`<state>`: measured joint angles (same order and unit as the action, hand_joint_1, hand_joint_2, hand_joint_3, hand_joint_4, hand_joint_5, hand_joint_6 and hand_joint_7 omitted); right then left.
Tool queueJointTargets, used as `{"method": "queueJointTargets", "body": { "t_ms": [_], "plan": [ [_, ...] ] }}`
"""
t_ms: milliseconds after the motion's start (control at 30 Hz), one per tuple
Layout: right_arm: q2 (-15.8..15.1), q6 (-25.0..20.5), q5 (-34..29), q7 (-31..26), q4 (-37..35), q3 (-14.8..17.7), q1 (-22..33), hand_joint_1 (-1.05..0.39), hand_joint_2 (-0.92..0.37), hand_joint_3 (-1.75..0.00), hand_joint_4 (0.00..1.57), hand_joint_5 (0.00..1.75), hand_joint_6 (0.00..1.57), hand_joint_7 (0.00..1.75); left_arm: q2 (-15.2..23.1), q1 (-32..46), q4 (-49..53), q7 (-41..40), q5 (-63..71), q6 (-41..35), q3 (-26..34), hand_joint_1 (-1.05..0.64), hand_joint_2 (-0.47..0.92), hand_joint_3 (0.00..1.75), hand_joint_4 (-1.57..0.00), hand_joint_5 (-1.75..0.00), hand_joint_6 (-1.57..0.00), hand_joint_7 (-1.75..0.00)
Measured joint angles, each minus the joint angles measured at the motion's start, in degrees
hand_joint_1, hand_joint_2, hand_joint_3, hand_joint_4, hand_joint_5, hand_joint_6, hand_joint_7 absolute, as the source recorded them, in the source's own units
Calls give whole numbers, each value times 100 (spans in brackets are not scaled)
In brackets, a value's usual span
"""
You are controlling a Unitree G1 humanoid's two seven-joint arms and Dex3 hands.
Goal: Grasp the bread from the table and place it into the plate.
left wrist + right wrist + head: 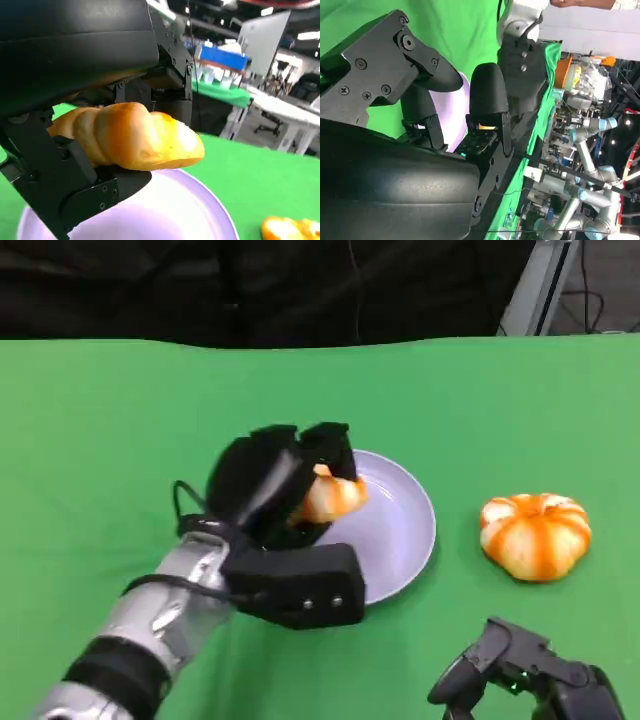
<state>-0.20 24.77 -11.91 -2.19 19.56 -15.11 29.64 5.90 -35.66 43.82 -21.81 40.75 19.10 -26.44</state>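
Note:
My left hand (285,480) grips a golden twisted bread roll (332,496) and holds it over the left part of the lilac plate (405,530). In the left wrist view the bread (135,135) sits between the black fingers (75,185), a little above the plate (165,210). My right hand (525,670) is held up at the near right edge of the table, with its fingers curled in and nothing in them. The right wrist view shows those fingers (487,95) with the plate (457,117) behind them.
An orange-and-white striped bread roll lies on the green tablecloth (100,430) right of the plate; its edge shows in the left wrist view as golden bread (292,230). Dark backdrop runs behind the table's far edge. A person's sleeve (590,5) appears beside the table.

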Motion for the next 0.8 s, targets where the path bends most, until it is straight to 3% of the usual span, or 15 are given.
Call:
{"method": "queueJointTargets", "body": {
  "t_ms": [33,67,100,167,233,433,700,800],
  "plan": [
    [0,0,2,0,3,0,9,-11,-36,-127,72,159,79,128,-74,-48,45,226,-60,-135,-15,-19,70,70,-58,-138,-76,-56],
    [-1,0,4,0,5,0,18,-11,-37,-127,72,159,79,128,-143,-109,67,564,-106,-333,-30,-24,83,46,-43,-92,-65,-27],
    [0,-1,4,1,11,-2,22,-11,-37,-127,71,159,79,128,-172,-166,76,862,-111,-479,-65,-26,87,36,-38,-71,-58,-15],
    [0,-1,3,0,29,-3,34,-11,-37,-126,72,159,79,129,-169,-290,88,1370,-80,-700,-173,-45,91,25,-15,-41,-33,-3],
    [8,-2,2,-1,34,-12,39,-11,-37,-126,72,159,79,129,-147,-408,59,1704,34,-943,-319,-66,92,26,-3,-13,-12,-1],
    [15,-3,-2,-4,38,-28,33,-11,-37,-127,72,158,79,129,-75,-448,-172,2518,118,-1513,-458,-92,92,37,0,0,0,0],
    [9,-4,-5,-3,38,-21,12,-10,-36,-128,72,158,79,128,185,-336,-789,3176,-35,-1707,-458,-99,92,42,0,0,0,0],
    [9,-15,2,0,39,-21,10,-11,-37,-127,71,158,79,128,404,-195,-1218,3375,-111,-1694,-411,-94,92,42,0,0,0,0]
  ]
}}
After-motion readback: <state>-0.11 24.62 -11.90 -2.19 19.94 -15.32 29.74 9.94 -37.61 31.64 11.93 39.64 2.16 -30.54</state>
